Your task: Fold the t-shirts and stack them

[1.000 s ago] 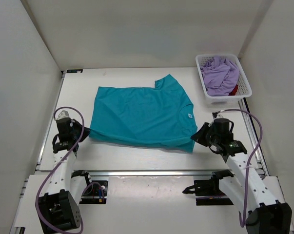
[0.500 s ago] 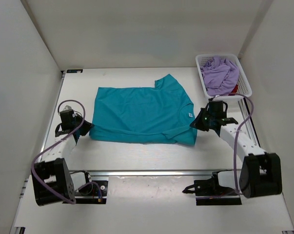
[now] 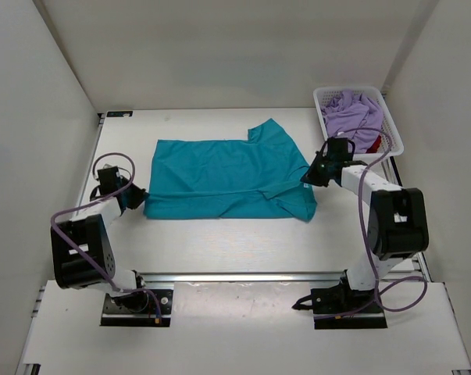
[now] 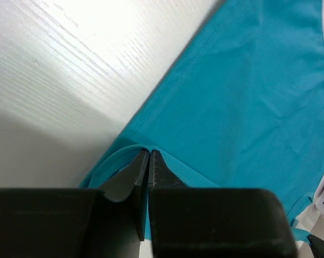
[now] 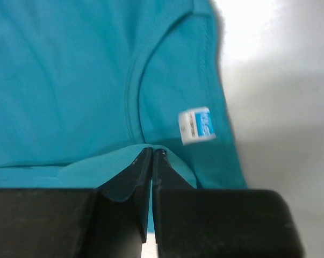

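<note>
Both arms have swung away from their bases since 1 second ago, carrying the near hem of the soft teal cloth t-shirt (image 3: 227, 176) up and over, so its near strip now lies doubled on the body. The left gripper (image 3: 133, 200) sits at the shirt's left edge, its jaws nearly together with a small fold of teal hem pinched at the tips. The right gripper (image 3: 309, 178) is clenched on a matching fold at the right edge, just below the neckline and the small white-and-blue neck label (image 5: 196, 125). Holding 2 opposite ends of the same edge keeps the fold line straight and the cloth taut between them. I judge that this is the first lengthwise fold, close to being laid down.

The teal t-shirt lies spread at the middle of the white table (image 3: 219, 242). At the far right stands the white plastic mesh basket (image 3: 360, 158), holding the crumpled pale lavender t-shirt (image 3: 351, 117), with a bit of the deep red t-shirt (image 3: 373, 144) showing beneath it, both not yet folded.
</note>
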Available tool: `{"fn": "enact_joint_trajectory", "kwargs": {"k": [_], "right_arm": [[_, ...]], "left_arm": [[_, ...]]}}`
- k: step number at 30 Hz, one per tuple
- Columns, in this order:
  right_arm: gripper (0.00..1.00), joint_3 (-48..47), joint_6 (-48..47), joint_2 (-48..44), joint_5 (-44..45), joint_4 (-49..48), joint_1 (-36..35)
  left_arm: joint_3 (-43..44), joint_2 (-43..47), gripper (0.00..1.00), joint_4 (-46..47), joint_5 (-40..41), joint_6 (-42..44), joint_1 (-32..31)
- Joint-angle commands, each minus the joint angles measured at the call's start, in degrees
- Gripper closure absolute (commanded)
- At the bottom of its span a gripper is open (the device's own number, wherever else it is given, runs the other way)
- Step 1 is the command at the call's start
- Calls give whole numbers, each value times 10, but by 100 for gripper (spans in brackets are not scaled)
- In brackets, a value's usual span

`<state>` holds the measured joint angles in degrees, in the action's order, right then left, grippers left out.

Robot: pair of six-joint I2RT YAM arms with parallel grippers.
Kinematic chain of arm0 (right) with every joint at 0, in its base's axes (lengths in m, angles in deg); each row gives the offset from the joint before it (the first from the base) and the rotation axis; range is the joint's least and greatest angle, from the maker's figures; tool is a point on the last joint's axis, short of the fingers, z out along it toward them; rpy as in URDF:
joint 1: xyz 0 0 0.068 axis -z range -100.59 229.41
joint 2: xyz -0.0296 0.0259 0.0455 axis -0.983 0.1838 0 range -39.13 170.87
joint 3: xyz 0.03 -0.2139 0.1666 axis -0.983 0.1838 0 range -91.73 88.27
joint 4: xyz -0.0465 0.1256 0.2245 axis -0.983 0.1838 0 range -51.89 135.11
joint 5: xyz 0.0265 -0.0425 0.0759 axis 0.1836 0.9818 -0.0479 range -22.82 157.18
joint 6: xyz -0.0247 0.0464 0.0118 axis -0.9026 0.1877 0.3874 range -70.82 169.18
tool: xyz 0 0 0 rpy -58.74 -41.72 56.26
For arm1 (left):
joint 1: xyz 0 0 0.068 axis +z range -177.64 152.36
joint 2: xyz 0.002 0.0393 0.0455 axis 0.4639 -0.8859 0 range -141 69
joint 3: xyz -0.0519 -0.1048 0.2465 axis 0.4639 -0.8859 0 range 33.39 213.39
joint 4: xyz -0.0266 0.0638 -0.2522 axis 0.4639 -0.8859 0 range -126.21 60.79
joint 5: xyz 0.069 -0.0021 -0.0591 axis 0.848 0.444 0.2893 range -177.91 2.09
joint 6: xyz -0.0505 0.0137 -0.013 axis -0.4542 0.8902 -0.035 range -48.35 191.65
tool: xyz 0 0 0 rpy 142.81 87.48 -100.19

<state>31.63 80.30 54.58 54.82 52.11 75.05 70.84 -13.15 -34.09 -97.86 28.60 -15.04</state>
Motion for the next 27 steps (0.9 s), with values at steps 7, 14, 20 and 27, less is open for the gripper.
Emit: {"fn": "enact_joint_trajectory", "kwargs": {"k": [7, 14, 20, 27], "right_arm": [[93, -100, -2, 39, -8, -47, -4], [79, -10, 18, -49, 34, -41, -23], [82, 164, 58, -178, 45, -77, -1], [72, 256, 47, -236, 54, -66, 22]], "left_arm": [[31, 24, 71, 15, -15, -7, 23], [-12, 123, 62, 11, -3, 3, -46], [-73, 97, 66, 93, -10, -47, -202], [-67, 40, 69, 140, -29, -63, -227]]}}
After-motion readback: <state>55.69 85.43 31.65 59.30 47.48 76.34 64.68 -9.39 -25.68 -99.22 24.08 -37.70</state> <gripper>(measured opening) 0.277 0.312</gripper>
